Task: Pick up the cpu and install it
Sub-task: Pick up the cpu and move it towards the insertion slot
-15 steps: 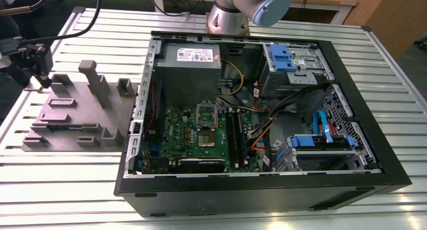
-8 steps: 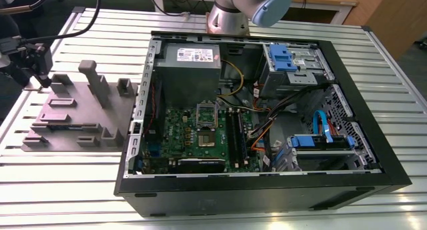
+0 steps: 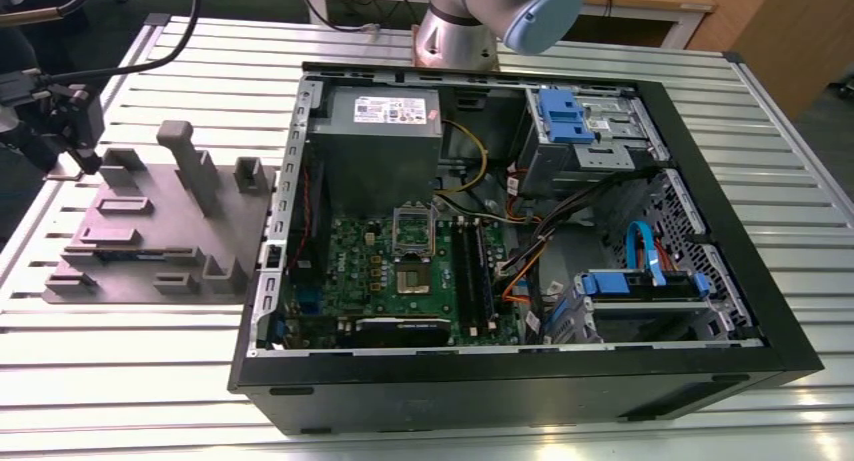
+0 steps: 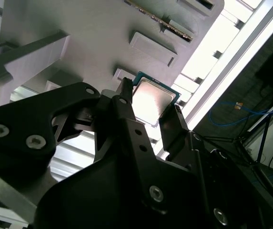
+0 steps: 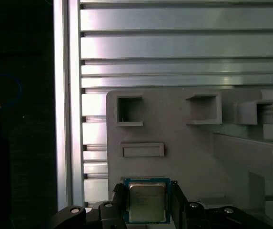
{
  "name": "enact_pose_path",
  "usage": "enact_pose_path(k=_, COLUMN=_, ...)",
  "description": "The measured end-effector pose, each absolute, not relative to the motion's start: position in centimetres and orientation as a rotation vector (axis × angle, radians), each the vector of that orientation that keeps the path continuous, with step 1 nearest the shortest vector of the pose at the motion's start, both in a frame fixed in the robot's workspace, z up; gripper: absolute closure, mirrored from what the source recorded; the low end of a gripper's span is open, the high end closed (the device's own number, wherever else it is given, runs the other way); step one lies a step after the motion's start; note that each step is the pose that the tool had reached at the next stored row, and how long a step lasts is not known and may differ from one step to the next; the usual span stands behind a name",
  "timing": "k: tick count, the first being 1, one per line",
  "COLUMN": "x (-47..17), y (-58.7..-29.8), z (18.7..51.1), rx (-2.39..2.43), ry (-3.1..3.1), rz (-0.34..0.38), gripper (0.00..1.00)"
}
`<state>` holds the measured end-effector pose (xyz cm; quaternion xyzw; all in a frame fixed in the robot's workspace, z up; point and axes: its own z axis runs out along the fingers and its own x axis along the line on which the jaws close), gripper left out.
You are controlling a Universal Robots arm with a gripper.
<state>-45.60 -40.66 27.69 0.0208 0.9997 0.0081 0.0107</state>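
The cpu (image 5: 146, 201), a small square chip with a silvery top and a thin green rim, lies between my two black fingers over the grey holder block (image 5: 184, 152). In both wrist views the fingers press against its two opposite edges. My gripper (image 5: 146, 191) is shut on the cpu (image 4: 153, 100). In the exterior view my gripper (image 3: 80, 146) hangs at the far end of the grey holder block (image 3: 160, 231), at the exterior view's left. The open computer case (image 3: 521, 371) lies to its right, with the green motherboard (image 3: 400, 271) and its socket (image 3: 412, 251) facing up.
The grey block carries raised posts (image 3: 187, 171) and small pockets (image 5: 130, 110). Inside the case are a grey power supply box (image 3: 380, 131), black memory slots (image 3: 470, 271), blue drive brackets (image 3: 567, 116) and loose cables (image 3: 534, 251). The ribbed aluminium table (image 3: 134, 381) lies around them.
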Motion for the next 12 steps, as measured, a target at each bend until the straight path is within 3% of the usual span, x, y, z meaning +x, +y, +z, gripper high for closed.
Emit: enact_pose_path(k=12, x=-45.6, y=-40.66, z=28.04, rx=0.065, ry=3.119, rz=0.025, gripper=0.53)
